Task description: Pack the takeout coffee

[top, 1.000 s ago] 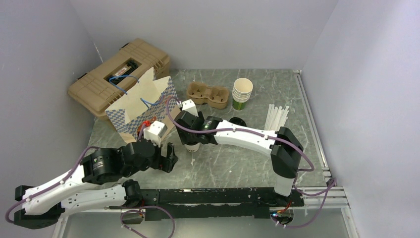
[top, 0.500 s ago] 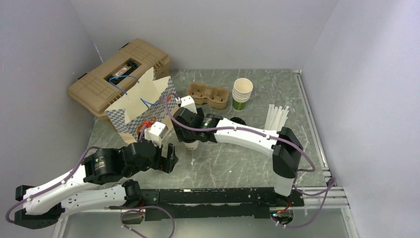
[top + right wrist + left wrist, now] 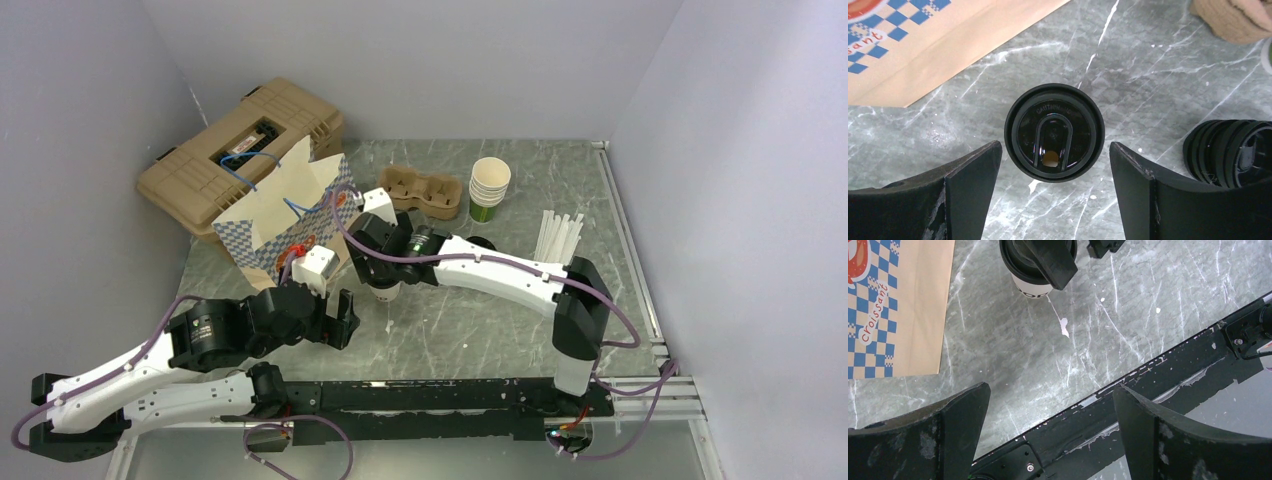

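The takeout coffee (image 3: 1054,131) is a pale paper cup with a black lid, standing upright on the marble table beside the paper bag (image 3: 285,215). My right gripper (image 3: 1054,145) is open and hovers straight above it, with a finger on either side of the lid and not touching it. In the top view the right gripper (image 3: 375,262) hides most of the cup (image 3: 386,294). My left gripper (image 3: 1050,389) is open and empty over the table's near edge, in front of the cup (image 3: 1032,286). It sits near the bag's front corner in the top view (image 3: 340,318).
The checkered bag (image 3: 898,305) stands open to the left of the cup. A tan toolbox (image 3: 245,140) is behind it. A cardboard cup carrier (image 3: 420,190), a stack of lidless cups (image 3: 489,187), a stack of black lids (image 3: 1233,150) and straws (image 3: 560,235) lie to the right. A black rail (image 3: 1148,405) runs along the front.
My right gripper has risen a little, staying above the cup. The cup and the left arm have not moved.
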`<control>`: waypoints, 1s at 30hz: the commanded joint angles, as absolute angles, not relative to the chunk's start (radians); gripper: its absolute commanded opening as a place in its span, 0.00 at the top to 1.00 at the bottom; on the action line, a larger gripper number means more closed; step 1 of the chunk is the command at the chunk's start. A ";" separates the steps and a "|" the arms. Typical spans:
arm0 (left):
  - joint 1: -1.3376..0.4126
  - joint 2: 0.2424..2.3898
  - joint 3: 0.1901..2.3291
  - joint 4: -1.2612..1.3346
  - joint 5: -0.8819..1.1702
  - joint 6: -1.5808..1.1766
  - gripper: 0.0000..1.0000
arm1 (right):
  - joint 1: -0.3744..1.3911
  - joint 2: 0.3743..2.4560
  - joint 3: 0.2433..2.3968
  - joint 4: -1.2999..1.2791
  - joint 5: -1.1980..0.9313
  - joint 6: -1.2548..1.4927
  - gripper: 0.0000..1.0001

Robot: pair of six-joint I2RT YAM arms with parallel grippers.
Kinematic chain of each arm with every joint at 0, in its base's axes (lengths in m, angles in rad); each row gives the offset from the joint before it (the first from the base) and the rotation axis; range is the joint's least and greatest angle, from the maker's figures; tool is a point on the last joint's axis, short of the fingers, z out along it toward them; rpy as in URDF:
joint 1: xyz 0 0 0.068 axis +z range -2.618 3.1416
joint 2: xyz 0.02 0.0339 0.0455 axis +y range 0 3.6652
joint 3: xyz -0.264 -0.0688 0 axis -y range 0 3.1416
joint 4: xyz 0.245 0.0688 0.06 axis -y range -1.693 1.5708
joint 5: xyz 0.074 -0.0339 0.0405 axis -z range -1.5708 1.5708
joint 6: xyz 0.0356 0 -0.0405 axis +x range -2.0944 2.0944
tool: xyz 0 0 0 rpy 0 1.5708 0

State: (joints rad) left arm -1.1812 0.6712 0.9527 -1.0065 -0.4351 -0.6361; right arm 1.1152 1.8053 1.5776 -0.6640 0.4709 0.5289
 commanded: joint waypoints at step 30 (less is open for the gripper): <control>-1.180 0.596 0.959 -0.926 -0.414 -0.529 0.01 | 0.600 1.664 1.917 -0.912 0.395 0.219 0.50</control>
State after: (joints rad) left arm -1.1812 0.6163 0.9649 -0.9771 -0.4221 -0.5560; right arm 0.6422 1.6196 1.8496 -0.8860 0.4648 0.2565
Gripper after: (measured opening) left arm 0.994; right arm 0.506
